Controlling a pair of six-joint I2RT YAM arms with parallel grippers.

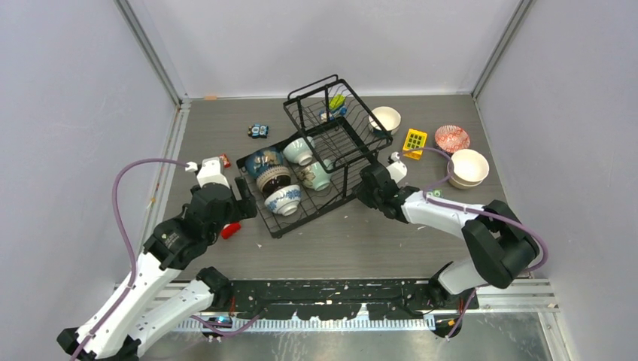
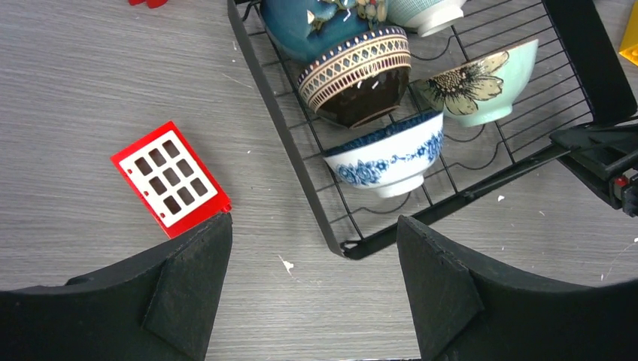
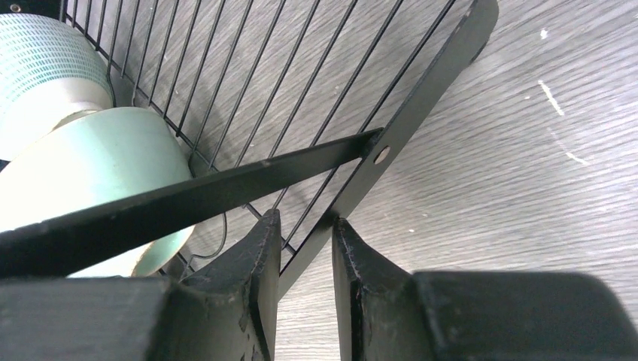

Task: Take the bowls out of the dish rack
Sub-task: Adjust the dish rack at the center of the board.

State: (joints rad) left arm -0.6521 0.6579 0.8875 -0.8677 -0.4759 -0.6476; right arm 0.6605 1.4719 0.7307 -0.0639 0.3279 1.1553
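You had the right jaws pinched narrow on the near right rim of the black wire dish rack [image 3: 421, 98], the bar running between the two pads. That reads as a hold meant to drag the rack across the grey bench [image 1: 338, 248]. Your left jaws stood wide and held nothing, hovering above the bench just off the rack's near left corner, beside the flat red grid block [image 2: 171, 178]. They faced the blue-and-white patterned ceramic bowl [image 2: 387, 162], the nearest one, tipped on its side among the tines. Beyond it leaned the brown bowl with the banded rim [image 2: 357, 75], the pale green flower-painted bowl [image 2: 481, 83] and a teal glazed bowl [image 2: 301, 26], all inside the rack's lower section. A white bowl [image 1: 386, 119], a red-patterned bowl [image 1: 451, 138] and a cream stack of bowls [image 1: 469, 167] sat on the bench to the rack's right, so I judge the unloading partly done, with that side serving as the drop area.
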